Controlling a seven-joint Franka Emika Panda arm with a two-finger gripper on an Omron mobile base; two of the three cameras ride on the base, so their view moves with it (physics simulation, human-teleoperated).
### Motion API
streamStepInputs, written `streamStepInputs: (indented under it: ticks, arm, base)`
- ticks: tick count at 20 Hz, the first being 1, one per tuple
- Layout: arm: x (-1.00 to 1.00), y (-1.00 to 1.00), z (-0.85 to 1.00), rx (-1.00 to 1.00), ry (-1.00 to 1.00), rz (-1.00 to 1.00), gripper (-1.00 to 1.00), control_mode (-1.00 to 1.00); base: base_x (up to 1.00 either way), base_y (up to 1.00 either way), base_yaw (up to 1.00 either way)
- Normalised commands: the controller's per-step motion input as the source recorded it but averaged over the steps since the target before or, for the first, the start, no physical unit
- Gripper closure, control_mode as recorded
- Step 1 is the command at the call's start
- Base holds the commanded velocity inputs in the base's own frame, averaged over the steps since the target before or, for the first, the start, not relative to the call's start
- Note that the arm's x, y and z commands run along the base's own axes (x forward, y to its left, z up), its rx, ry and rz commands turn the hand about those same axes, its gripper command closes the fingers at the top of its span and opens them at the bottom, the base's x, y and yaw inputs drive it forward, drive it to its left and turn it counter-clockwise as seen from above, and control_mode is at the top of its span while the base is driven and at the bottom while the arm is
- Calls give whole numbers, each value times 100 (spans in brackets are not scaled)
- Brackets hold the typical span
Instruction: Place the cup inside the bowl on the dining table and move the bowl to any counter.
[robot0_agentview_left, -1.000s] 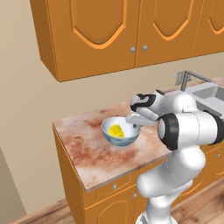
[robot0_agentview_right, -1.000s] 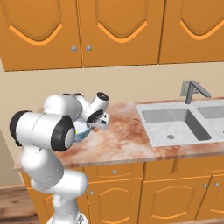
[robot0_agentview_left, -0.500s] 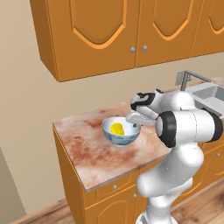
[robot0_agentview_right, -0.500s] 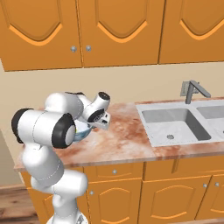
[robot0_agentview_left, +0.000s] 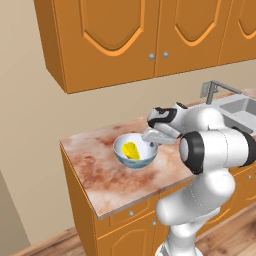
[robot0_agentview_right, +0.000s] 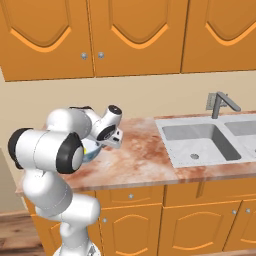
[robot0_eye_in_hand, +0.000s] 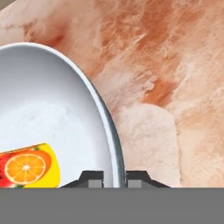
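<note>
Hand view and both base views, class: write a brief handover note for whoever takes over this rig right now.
Gripper: shut on the wide pale blue-white glossy bowl, one finger either side of its rim.
Small yellow cup: lying inside the bowl.
Bowl: on the reddish marbled counter, left of the steel sink.
Done: cup in bowl, bowl at a counter.
Left: release the rim and withdraw.

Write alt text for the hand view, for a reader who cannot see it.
Close view from the robot's hand: the gripper is shut on the rim of a glossy pale bowl, one dark fingertip inside the rim and one outside. A yellow cup with an orange-slice picture lies in the bowl, and the reddish marbled counter lies beyond the rim.
</note>
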Motion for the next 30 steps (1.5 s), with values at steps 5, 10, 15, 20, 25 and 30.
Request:
streamStepInputs:
  ticks: [5, 10, 15, 20, 25, 30]
  arm:
    - [0, 13, 0, 0, 0, 0, -100, -100]
    - [-5, 1, 0, 0, 0, 0, -100, -100]
    - [0, -9, 15, 0, 0, 0, -100, -100]
    - [-7, -1, 17, 0, 0, 1, -100, -100]
    - [-26, -2, 16, 0, -3, 2, -100, -100]
    - [-38, -8, 12, 0, -13, 3, -100, -100]
  base:
    - [0, 0, 0]
    - [0, 0, 0]
    - [0, 0, 0]
    - [0, 0, 0]
    - [0, 0, 0]
    - [0, 0, 0]
